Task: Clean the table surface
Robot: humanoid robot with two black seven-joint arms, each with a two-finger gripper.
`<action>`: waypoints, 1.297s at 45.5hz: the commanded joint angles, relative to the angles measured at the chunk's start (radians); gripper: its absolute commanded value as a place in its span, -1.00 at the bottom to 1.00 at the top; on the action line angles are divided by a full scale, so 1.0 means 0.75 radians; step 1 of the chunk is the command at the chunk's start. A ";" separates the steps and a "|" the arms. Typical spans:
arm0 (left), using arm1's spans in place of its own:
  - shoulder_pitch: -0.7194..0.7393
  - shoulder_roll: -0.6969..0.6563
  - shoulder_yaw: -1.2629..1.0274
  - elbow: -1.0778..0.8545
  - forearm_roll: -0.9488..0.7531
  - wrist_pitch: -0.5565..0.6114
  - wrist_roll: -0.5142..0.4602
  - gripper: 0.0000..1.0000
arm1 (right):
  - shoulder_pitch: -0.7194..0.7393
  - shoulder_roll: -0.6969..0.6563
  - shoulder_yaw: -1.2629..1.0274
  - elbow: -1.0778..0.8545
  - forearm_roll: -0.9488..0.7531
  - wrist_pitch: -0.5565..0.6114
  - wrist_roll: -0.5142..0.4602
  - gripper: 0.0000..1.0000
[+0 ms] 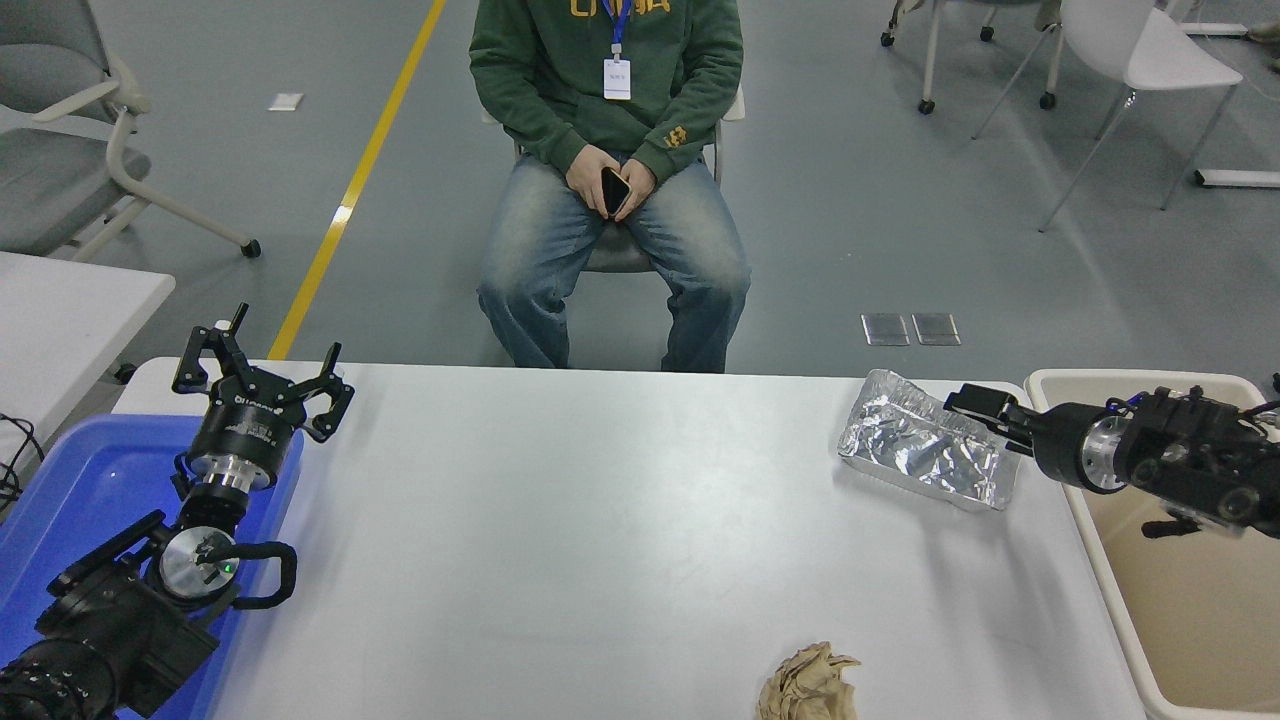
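The white table surface (pixel 600 520) fills the lower half of the head view. On its far right lies a crumpled silver foil tray (pixel 915 450). A wad of crumpled tan paper (pixel 808 682) sits at the near edge. My right gripper (pixel 968 405) comes in level from the right, over the foil tray's right end; it is seen edge-on, and whether it touches the foil is unclear. My left gripper (pixel 262 372) is parked open at the lower left, pointing away over the table's far left corner.
A beige plastic bin (pixel 1190 610) stands off the table's right edge, under my right arm. A blue tray (pixel 70 490) lies under my left arm. A person sits across the table holding a phone. A smaller white table (pixel 70 300) is at the left.
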 commanded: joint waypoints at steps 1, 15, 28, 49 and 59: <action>0.000 -0.002 0.000 0.000 0.000 0.000 0.000 1.00 | -0.041 0.176 -0.198 -0.276 -0.032 0.015 0.000 1.00; 0.000 0.000 0.000 0.000 0.000 0.000 0.000 1.00 | -0.127 0.207 -0.315 -0.438 -0.036 0.015 0.004 1.00; 0.000 0.000 0.000 0.000 0.000 0.000 0.000 1.00 | -0.188 0.209 -0.323 -0.485 -0.096 0.015 0.000 1.00; 0.000 0.000 0.000 0.000 0.000 0.000 0.000 1.00 | -0.237 0.272 -0.310 -0.497 -0.083 0.015 -0.024 0.97; 0.000 0.000 0.000 0.000 0.000 0.000 0.000 1.00 | -0.237 0.317 -0.308 -0.499 -0.077 0.015 -0.026 0.69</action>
